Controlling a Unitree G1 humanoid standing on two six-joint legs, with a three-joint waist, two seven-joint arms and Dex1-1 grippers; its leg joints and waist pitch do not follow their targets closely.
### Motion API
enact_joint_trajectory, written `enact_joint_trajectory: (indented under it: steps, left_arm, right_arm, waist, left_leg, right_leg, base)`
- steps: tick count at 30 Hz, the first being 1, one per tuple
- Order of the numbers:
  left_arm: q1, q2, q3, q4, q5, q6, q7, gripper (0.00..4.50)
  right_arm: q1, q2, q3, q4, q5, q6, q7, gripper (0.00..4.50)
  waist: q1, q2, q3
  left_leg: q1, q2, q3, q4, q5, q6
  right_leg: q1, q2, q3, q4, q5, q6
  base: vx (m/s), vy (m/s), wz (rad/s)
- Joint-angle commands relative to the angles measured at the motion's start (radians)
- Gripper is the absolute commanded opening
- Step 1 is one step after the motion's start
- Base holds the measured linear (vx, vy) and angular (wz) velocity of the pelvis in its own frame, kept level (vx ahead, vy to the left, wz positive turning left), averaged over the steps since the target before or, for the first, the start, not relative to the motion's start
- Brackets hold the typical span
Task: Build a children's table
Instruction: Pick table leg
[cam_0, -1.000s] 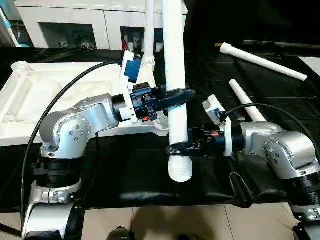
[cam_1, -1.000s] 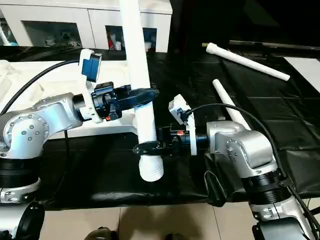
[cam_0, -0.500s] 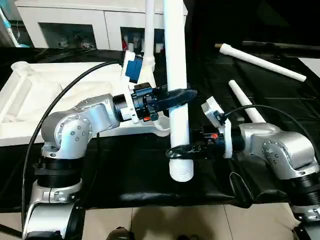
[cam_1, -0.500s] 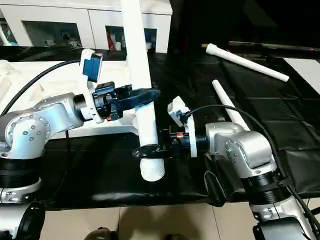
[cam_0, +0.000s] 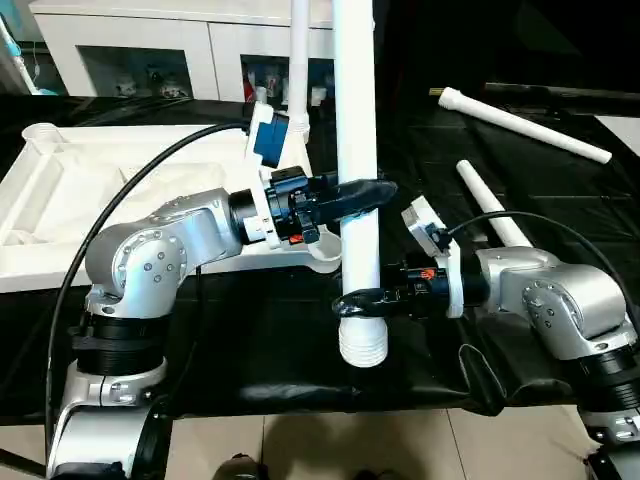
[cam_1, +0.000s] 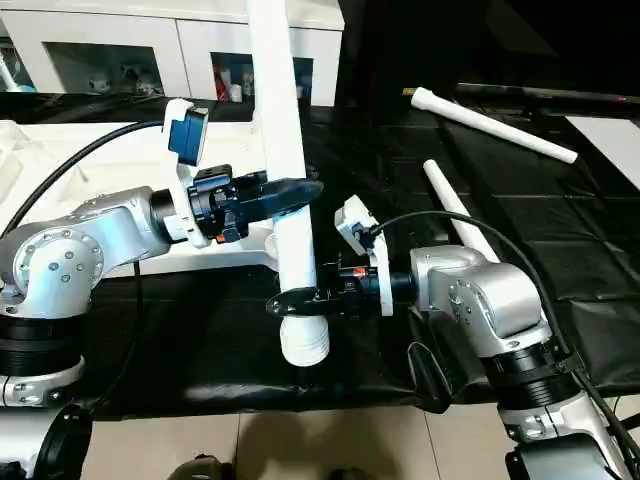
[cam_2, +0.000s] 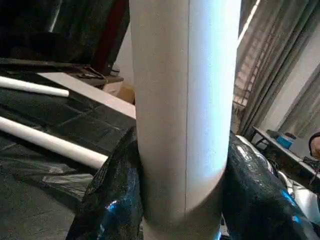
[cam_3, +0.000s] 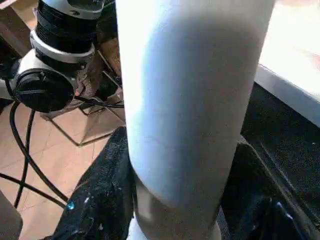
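Note:
A long white table leg (cam_0: 355, 130) stands nearly upright in the air over the black table, its ribbed end (cam_0: 362, 345) pointing down. My left gripper (cam_0: 362, 192) is shut on its middle, the black fingers (cam_2: 110, 200) hugging both sides. Lower down, my right gripper (cam_0: 358, 300) is shut on the same leg just above the ribbed end. The white table top (cam_0: 60, 200) lies underside up at the left, and another leg (cam_0: 299, 60) stands in its far corner socket. Two more legs (cam_0: 525, 123) (cam_0: 490, 210) lie on the black cover at the right.
White cabinets (cam_0: 150, 40) line the back. The black-covered work table (cam_0: 260, 340) ends close in front of me, with tiled floor (cam_0: 350, 440) below its edge. A black cable (cam_0: 130, 200) loops over my left arm.
The right gripper's fingers have drawn in around the lower part of the leg. The leg has shifted slightly to the right, with the left gripper holding it as before.

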Motion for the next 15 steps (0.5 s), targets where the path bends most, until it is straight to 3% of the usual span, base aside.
enact_joint_trajectory:
  steps: [1, 8, 10, 12, 15]
  left_arm:
    - [-0.013, -0.005, -0.016, -0.013, -0.007, -0.021, -0.01, 1.78]
    - [-0.003, -0.016, -0.008, -0.01, 0.021, -0.061, 0.019, 1.78]
    - [-0.014, -0.062, 0.058, 0.03, -0.013, -0.079, 0.065, 2.34]
    - [-0.022, -0.096, 0.121, 0.061, -0.067, -0.078, 0.094, 2.48]
    - [-0.016, -0.111, 0.147, 0.067, -0.095, -0.088, 0.09, 2.7]
  right_arm:
    - [0.008, -0.004, -0.01, 0.007, 0.007, -0.006, 0.002, 1.86]
    - [0.008, 0.003, -0.014, 0.014, 0.007, -0.013, -0.001, 1.86]
    - [0.009, 0.008, -0.021, 0.019, 0.003, -0.024, -0.011, 1.86]
    - [0.011, 0.013, -0.029, 0.019, 0.002, -0.028, -0.022, 1.85]
    - [0.013, 0.018, -0.037, 0.019, 0.004, -0.031, -0.031, 1.85]
  waist:
    - [0.003, -0.005, -0.094]
    - [0.005, -0.005, -0.092]
    - [0.005, -0.007, -0.092]
    - [0.005, -0.006, -0.091]
    - [0.004, -0.005, -0.091]
  left_leg:
    - [0.022, 0.054, -0.028, -0.066, -0.21, 0.002]
    - [0.023, 0.054, -0.028, -0.066, -0.217, 0.001]
    - [0.022, 0.053, -0.027, -0.065, -0.216, 0.001]
    - [0.023, 0.052, -0.026, -0.063, -0.225, 0.0]
    - [0.022, 0.053, -0.03, -0.066, -0.239, -0.001]
  right_leg:
    - [0.064, -0.058, 0.043, -0.075, -0.349, -0.141]
    - [0.063, -0.058, 0.043, -0.079, -0.375, -0.128]
    - [0.062, -0.058, 0.043, -0.08, -0.373, -0.129]
    - [0.062, -0.058, 0.042, -0.081, -0.383, -0.133]
    - [0.064, -0.059, 0.038, -0.085, -0.4, -0.127]
  base:
    - [0.0, 0.0, 0.0]
    - [0.0, 0.0, 0.0]
    - [0.0, 0.0, 0.0]
    - [0.0, 0.0, 0.0]
    - [0.0, 0.0, 0.0]
